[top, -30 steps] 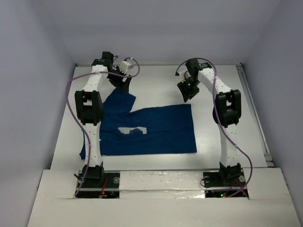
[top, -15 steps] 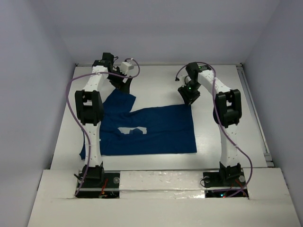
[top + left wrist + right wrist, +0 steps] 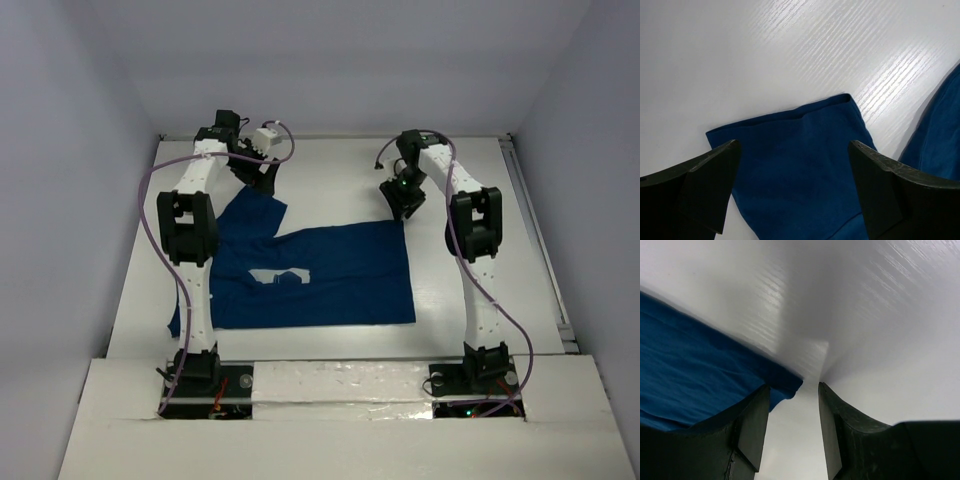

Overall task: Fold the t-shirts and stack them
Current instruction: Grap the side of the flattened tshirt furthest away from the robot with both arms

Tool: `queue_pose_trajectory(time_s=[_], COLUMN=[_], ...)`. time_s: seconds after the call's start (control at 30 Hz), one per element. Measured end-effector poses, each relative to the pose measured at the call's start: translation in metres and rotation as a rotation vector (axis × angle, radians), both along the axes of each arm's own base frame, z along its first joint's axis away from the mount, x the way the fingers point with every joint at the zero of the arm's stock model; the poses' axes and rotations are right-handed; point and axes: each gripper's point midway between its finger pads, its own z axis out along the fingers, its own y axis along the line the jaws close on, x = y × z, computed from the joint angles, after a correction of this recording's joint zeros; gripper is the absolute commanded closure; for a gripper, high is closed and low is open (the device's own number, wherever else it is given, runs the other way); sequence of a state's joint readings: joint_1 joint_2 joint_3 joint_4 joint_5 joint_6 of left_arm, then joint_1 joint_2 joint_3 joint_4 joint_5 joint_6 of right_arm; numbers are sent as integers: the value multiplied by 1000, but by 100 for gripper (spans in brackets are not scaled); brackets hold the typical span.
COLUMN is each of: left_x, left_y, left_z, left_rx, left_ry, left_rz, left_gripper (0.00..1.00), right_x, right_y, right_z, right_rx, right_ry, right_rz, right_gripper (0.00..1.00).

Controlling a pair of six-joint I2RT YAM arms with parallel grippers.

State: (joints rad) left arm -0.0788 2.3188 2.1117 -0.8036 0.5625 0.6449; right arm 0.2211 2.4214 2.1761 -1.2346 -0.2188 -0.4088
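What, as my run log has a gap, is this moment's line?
left gripper: open over sleeve | right gripper: open at corner | t-shirt: unheld

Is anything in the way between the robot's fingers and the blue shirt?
No, nothing visible. The left arm's fingers hang open right over a sleeve of the dark navy-blue cloth t-shirt, and the right arm's fingers are open at its far right corner.
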Motion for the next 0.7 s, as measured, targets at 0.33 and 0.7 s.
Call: queue_pose_trajectory(time_s=[0.33,0.7], left_x=[0,-3], left_y=[0,-6], left_z=[0,0], left_rx=[-3,-8], left_ry=[1,7], left_rz=[-1,-13], left_gripper=[15,15], right_x=[-7,-20], right_y=[4,11], right_z=[-2,-5], right_rx=[38,93], right_ry=[58,105], right_rz=[45,81], right_gripper=[51,72])
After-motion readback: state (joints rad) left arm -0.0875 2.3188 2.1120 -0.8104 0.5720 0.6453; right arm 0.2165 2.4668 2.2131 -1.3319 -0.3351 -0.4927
